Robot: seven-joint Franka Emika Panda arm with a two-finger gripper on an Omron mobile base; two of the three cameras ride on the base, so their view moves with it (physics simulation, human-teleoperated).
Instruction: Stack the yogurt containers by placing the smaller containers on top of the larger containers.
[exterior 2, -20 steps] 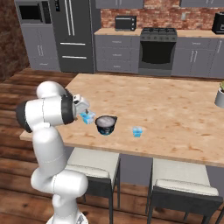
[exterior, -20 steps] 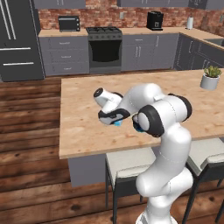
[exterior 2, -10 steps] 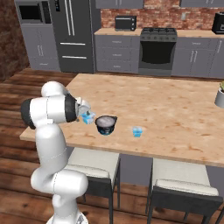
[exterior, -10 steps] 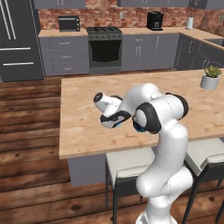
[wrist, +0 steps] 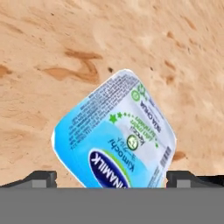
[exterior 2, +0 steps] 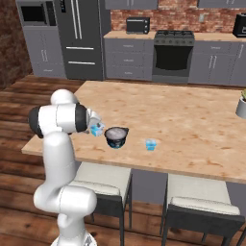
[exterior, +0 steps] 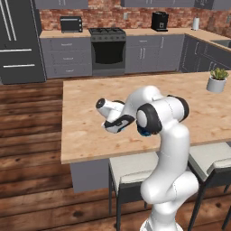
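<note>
Small yogurt cup (wrist: 114, 135) sits on wooden counter (wrist: 52, 39) between spread fingertips (wrist: 41, 177) of gripper (wrist: 114, 179), released, wide apart; dark tub (exterior 2: 116, 137) just beside.

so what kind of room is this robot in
A home kitchen, rendered rather than real: a black stove set among grey cabinets, a tall dark refrigerator, and a wooden island counter with stools tucked under it.
</note>
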